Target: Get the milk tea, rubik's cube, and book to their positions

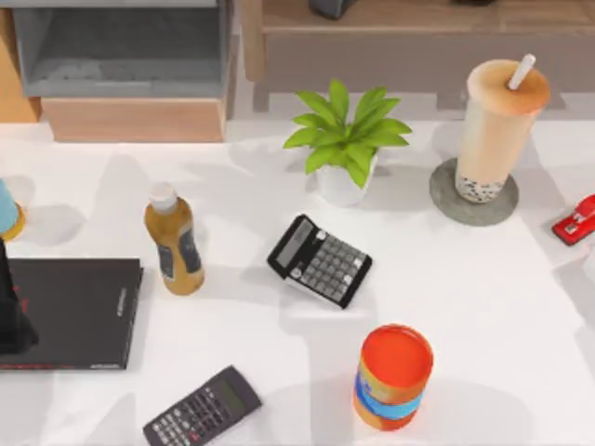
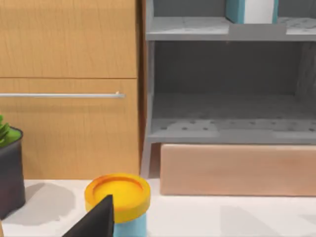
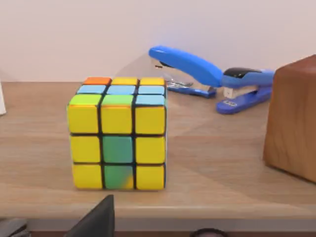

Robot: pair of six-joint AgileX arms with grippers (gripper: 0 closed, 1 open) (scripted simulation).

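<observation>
Three task things: milk tea, cube and book, each placed below.
Milk tea: the milk tea (image 1: 499, 125) stands upright on a grey coaster (image 1: 446, 197) at about two o'clock on the white table (image 1: 483, 307), with its straw leaning toward the back.
Cube: the cube (image 3: 118, 133) sits on a wooden shelf (image 3: 207, 173) in the right wrist view, with a blue stapler (image 3: 207, 74) behind it and a brown block (image 3: 294, 118) well to one side.
Book: a teal-and-white spine (image 2: 251, 11) stands on the upper level of the grey rack (image 2: 197, 29) in the left wrist view; it is probably the book, but it is cropped.
Left arm: a dark part of the left arm (image 1: 11, 311) sits at nine o'clock over the flat black book (image 1: 79, 311); whether its claw is released or clenched cannot be told.
Right arm: its camera faces the cube on the shelf; its claw state also cannot be told.
Clutter: an amber bottle (image 1: 174, 240) at ten o'clock, a potted plant (image 1: 344, 144) at twelve, two calculators (image 1: 319, 261) (image 1: 202, 408) near the middle and at seven, an orange-and-blue can (image 1: 393, 376) at five, and a red stapler (image 1: 576, 219) at three.
Progress: all three things appear to be already placed.
Risk: a careless pull-back by the right arm could nudge the cube off the shelf edge; a left-arm sweep could topple the tall bottle or the yellow-lidded jar (image 2: 117, 200) near it.
</observation>
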